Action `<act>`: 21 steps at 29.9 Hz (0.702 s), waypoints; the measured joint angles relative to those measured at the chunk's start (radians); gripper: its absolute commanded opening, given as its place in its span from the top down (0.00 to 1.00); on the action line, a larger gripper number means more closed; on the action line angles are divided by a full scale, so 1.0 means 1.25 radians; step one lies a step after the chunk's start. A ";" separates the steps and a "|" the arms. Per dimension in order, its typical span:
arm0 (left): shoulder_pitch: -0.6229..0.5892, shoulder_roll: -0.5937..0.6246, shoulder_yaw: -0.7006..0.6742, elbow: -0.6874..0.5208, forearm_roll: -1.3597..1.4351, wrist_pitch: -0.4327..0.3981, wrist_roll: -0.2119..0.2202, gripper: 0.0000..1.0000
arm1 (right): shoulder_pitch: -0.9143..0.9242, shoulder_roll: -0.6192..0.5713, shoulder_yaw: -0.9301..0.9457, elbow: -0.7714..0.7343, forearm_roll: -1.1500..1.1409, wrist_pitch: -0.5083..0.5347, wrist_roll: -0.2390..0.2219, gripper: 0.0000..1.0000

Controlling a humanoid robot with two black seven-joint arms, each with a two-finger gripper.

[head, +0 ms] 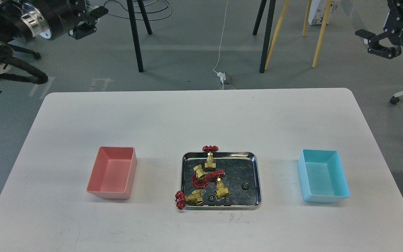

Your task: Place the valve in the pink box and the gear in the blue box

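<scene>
Both grippers hang high above the floor beyond the bench (pixel 194 115), well apart from everything on it. The left gripper (pixel 91 21) has its fingers spread with nothing between them; the right gripper (pixel 376 43) is likewise parted and bare. On the bench a steel tray (pixel 257 175) sits in the middle, between the pink box (pixel 112 173) on the left and the blue box (pixel 324 176) on the right (both bins hold nothing). Four valves lie in the tray: one valve (pixel 210 157) at the far rim, two tangled at the centre, one poking its red wheel over the near left corner. Small black gears rest in the tray too, one gear (pixel 245 186) toward the right.
</scene>
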 measured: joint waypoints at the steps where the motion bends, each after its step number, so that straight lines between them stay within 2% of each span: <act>1: -0.001 0.005 -0.001 0.000 0.001 -0.003 -0.004 0.00 | 0.000 0.000 0.000 -0.001 -0.001 0.000 0.000 0.00; 8: -0.002 0.014 -0.007 0.003 0.001 -0.010 -0.071 0.00 | 0.002 -0.004 -0.001 -0.002 -0.017 0.001 -0.001 0.00; 14: 0.001 -0.028 -0.076 0.079 -0.005 -0.008 -0.185 0.00 | 0.004 -0.002 0.005 0.000 -0.023 0.001 0.004 0.00; 18: 0.002 -0.051 -0.091 0.142 -0.004 0.021 -0.287 0.00 | 0.006 -0.005 0.027 0.002 -0.022 0.001 0.005 0.00; 21: 0.011 -0.056 -0.088 0.154 -0.003 0.031 -0.321 0.00 | 0.003 -0.006 0.034 0.002 -0.021 0.001 0.006 0.00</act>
